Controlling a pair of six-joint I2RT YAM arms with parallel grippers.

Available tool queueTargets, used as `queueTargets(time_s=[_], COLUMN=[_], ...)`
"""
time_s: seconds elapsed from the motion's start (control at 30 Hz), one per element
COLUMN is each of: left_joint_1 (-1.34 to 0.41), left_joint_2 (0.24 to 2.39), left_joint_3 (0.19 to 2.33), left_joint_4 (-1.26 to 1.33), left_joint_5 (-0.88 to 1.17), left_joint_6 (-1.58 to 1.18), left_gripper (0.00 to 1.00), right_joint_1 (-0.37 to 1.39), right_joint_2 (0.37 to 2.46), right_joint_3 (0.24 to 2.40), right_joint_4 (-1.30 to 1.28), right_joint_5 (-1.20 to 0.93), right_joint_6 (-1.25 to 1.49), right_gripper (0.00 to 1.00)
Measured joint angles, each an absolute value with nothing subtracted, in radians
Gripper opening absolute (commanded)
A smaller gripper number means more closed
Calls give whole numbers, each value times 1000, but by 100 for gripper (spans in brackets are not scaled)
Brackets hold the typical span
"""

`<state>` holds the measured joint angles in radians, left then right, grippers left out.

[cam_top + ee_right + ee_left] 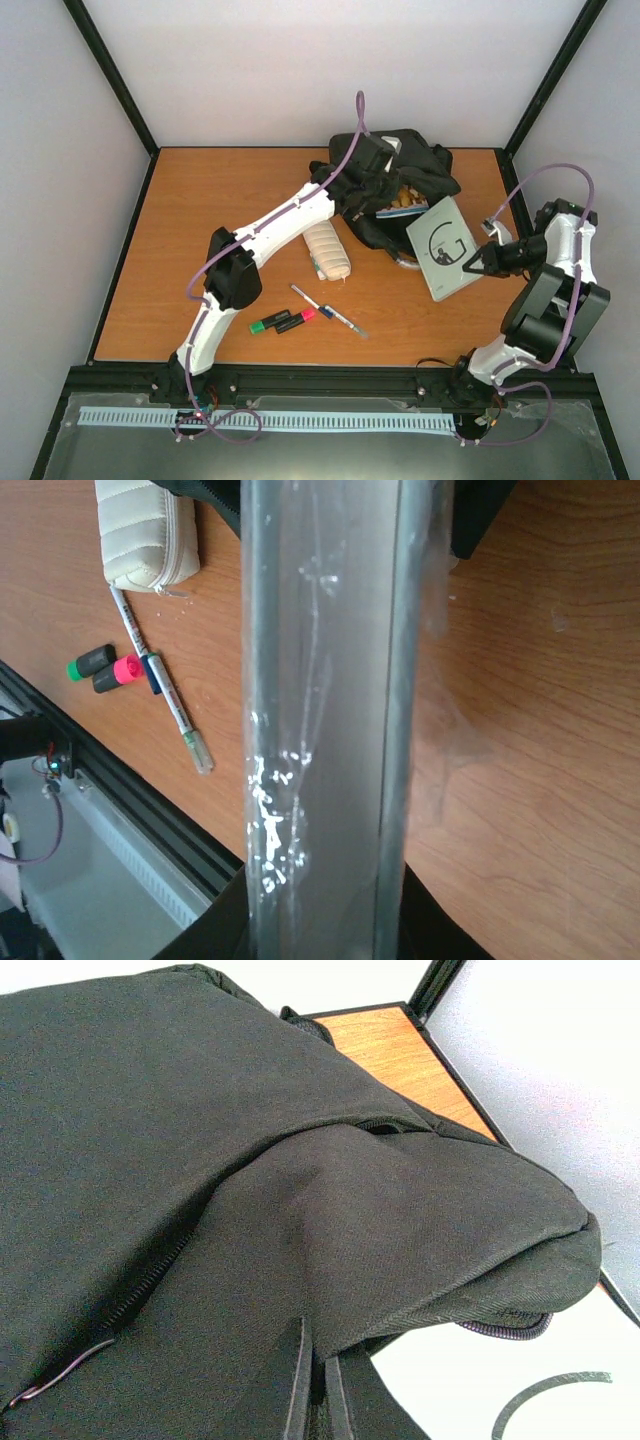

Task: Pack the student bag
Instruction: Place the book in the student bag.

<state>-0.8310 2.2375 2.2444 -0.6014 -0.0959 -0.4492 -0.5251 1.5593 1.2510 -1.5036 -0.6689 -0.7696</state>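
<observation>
The student bag [425,165], a black fabric backpack, lies at the back of the table with its mouth toward the front. My left gripper [375,200] is shut on a fold of the bag's black fabric [400,1220], which is pinched between the fingers [298,1390] and held up. My right gripper [478,262] is shut on the edge of a grey plastic-wrapped book [442,245] marked with a large G. The book's far end lies by the bag's mouth. In the right wrist view, the book's edge [325,680] runs up between my jaws.
A cream ribbed pencil case [328,250] lies left of the bag. Green and pink highlighters [283,321] and two pens [330,312] rest near the front edge. Something yellow [405,200] shows inside the bag. White walls enclose the table on three sides.
</observation>
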Motion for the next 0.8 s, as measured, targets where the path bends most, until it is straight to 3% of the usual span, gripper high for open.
queueTargets(time_s=[0.8], left_joint_1=[-831], left_joint_2=[2238], left_joint_3=[2140], left_joint_4=[-568], left_joint_5=[-29], left_joint_6=[-448], left_gripper=[1], right_joint_1=[-527], right_joint_2=[1894], right_joint_3=[1316], right_joint_4=[-1488], right_joint_5=[-894], right_joint_6=[-782], right_gripper=[3])
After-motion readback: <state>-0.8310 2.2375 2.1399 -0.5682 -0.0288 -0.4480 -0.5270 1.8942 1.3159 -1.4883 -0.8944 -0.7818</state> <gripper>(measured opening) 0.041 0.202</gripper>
